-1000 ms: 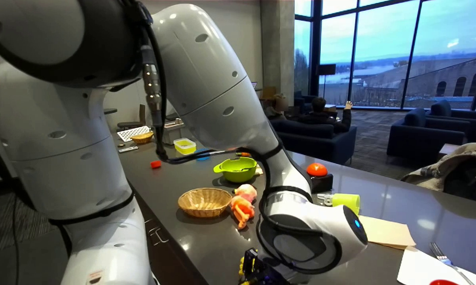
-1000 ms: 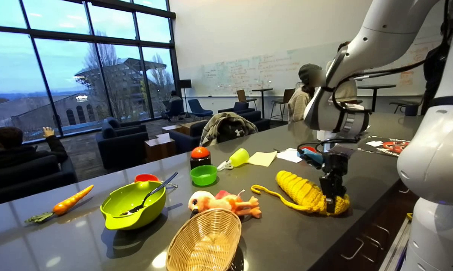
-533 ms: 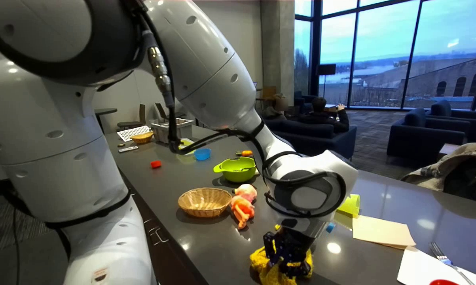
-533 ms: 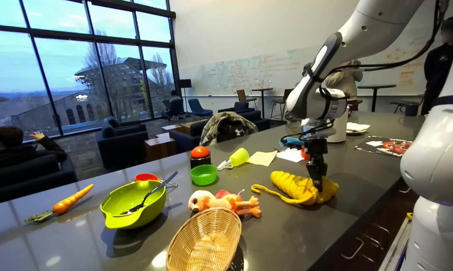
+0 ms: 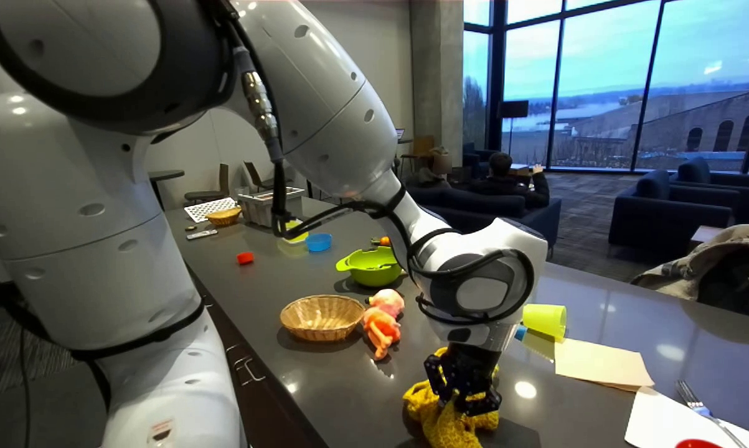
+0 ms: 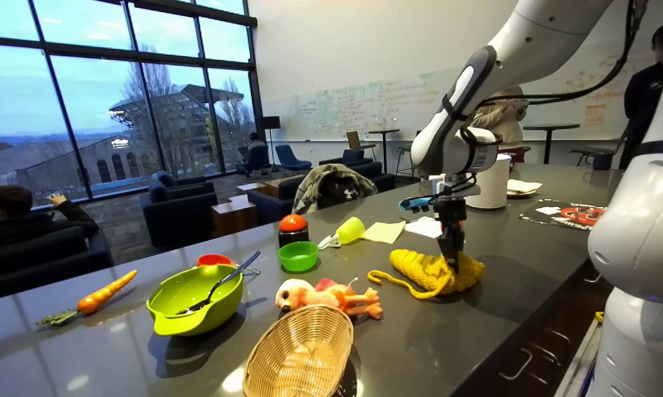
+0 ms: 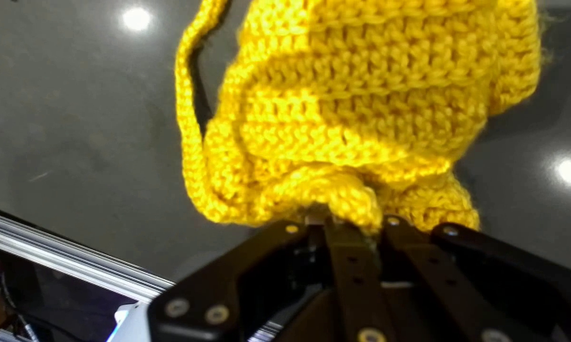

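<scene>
I can't make out the very end of the pincer (image 6: pixel 453 268) — it's sunk in folds of the yellow knit (image 5: pixel 452 430), clamped on a pinch of them. The yellow knit lies on the surface (image 6: pixel 408 353) directly below — its near end cut off in an exterior view. The arm (image 6: pixel 524 58) arches over, pincer pointing down.

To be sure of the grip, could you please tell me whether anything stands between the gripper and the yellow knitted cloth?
Nothing visible does: the gripper is shut on a fold of the yellow knitted cloth, with nothing else showing between them.
</scene>
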Robot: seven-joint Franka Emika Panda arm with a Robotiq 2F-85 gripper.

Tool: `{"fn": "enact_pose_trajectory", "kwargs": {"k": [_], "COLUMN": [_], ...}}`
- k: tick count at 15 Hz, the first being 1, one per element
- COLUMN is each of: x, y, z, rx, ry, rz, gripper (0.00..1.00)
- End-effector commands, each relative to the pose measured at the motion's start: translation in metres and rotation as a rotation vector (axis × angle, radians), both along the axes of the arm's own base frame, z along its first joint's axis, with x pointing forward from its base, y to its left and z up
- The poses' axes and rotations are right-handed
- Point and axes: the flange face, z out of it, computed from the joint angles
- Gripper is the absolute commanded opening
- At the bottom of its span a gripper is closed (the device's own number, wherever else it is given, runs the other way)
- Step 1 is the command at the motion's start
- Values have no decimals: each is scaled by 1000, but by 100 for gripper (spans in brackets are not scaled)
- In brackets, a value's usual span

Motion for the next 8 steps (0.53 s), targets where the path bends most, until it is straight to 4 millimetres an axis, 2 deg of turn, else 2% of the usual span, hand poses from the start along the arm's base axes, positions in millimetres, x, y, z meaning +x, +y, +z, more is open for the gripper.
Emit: {"fn": "enact_pose_trajectory", "kwargs": {"k": [1,8], "x": [14,51], "y": [17,52], "z": [27,78], "rx": [-90,-236], "ry": [-54,-128], "rz": [73,253], "gripper": [2,2]}}
